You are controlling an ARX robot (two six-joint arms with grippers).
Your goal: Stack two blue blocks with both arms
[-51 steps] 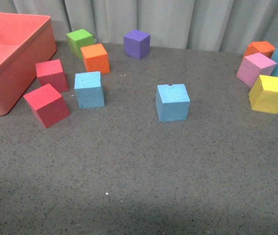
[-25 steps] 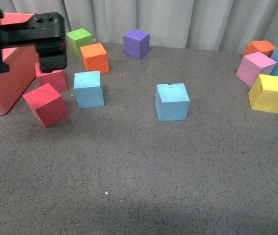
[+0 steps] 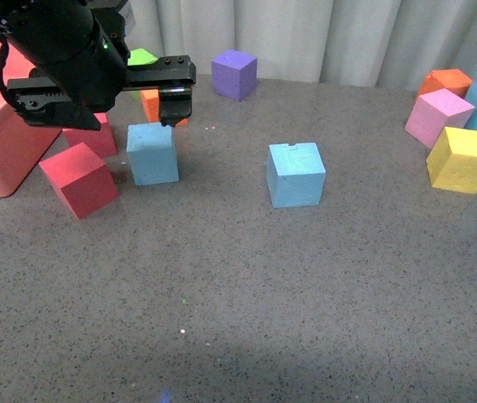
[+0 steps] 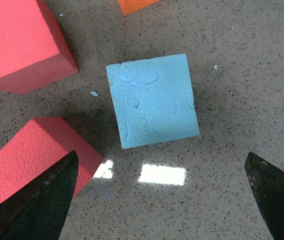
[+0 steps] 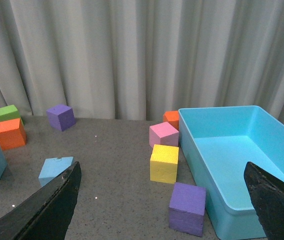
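Black left gripper (image 4: 160, 167) is hovering, jaws spread wide, over sky-blue foam cube (image 3: 152, 153) at front view's upper left; right gripper (image 5: 162, 172) likewise spread.

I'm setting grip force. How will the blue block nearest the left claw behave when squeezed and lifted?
Probably light and slightly squashy: the blue block has a matte, dimpled, foam-like face. That rough surface likely resists slipping in the open left claw. Flat faces and a cube shape suggest it sits steady rather than rolling.

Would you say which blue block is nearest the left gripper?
The blue block beside the red cubes, just below the left gripper; the other blue block stands alone mid-table.
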